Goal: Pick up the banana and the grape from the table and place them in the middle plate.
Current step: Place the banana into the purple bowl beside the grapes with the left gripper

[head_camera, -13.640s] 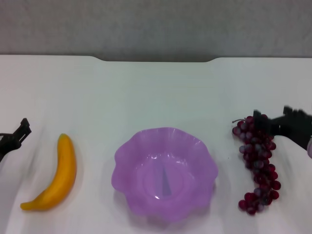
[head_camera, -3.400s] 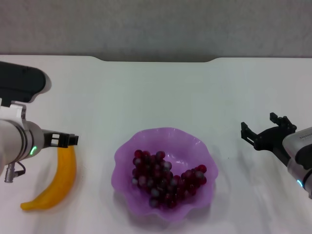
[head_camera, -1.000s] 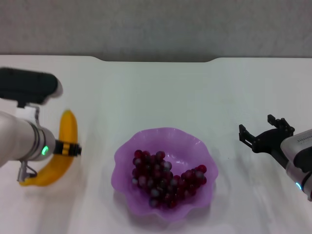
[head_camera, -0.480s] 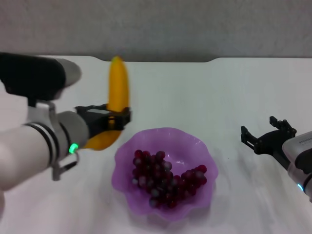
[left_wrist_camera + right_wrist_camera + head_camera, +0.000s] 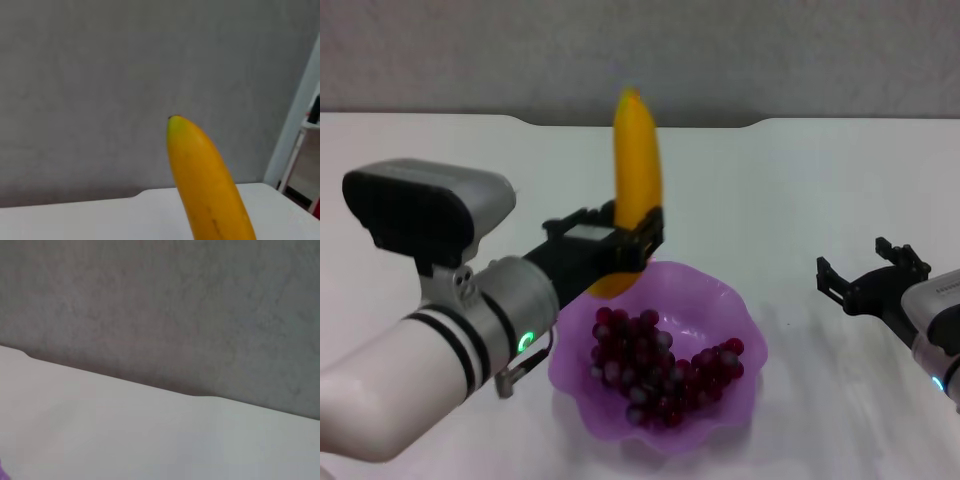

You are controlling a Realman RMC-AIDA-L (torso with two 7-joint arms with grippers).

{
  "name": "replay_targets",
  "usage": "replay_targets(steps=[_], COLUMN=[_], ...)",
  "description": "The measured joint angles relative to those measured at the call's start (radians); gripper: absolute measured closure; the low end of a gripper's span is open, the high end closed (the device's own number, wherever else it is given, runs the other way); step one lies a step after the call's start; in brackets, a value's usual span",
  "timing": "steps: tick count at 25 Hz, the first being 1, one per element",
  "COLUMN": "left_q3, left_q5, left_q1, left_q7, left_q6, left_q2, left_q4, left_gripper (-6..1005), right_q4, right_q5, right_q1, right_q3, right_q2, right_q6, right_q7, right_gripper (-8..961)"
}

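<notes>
My left gripper [image 5: 616, 240] is shut on the yellow-orange banana [image 5: 634, 170] and holds it upright in the air over the far left rim of the purple scalloped plate [image 5: 720, 300]. The banana's tip also shows in the left wrist view [image 5: 205, 180]. The bunch of dark red-purple grapes [image 5: 655, 365] lies inside the plate. My right gripper [image 5: 870, 280] is open and empty, low over the white table [image 5: 800, 180] to the right of the plate.
The table's far edge has a notch [image 5: 640, 122] behind the plate, with a grey wall beyond. The right wrist view shows bare tabletop [image 5: 125, 430], the wall and a bit of the plate's edge.
My left gripper has carried the banana to the right and up, from left of the plate to above its far left rim. The right arm has stayed in place.
</notes>
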Motion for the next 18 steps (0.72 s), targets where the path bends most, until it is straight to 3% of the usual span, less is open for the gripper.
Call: replay_targets(steps=[4, 8, 13, 18], left_q3=[-0.021, -0.051, -0.064, -0.051], left_q5=[-0.03, -0.105, -0.2, -0.241], left_q1=[-0.011, -0.091, -0.251, -0.334], left_q7=[-0.008, 0.002, 0.017, 0.028], left_q6=[0.195, 0.402, 0.6, 0.664], left_q2=[0.004, 0.0, -0.002, -0.005], left_q4=[-0.082, -0.082, 0.047, 0.117], left_gripper=[394, 384, 373, 361], right_q4=[-0.003, -0.002, -0.002, -0.001], right_q5=[-0.004, -0.005, -0.005, -0.005], right_q1=[0.0, -0.002, 0.003, 0.002], right_q3=[-0.001, -0.002, -0.002, -0.002], right_q2=[0.0, -0.001, -0.001, 0.0], right_q6=[-0.001, -0.001, 0.003, 0.003], right_q7=[0.0, 0.0, -0.001, -0.001], right_gripper=[77, 77, 76, 76])
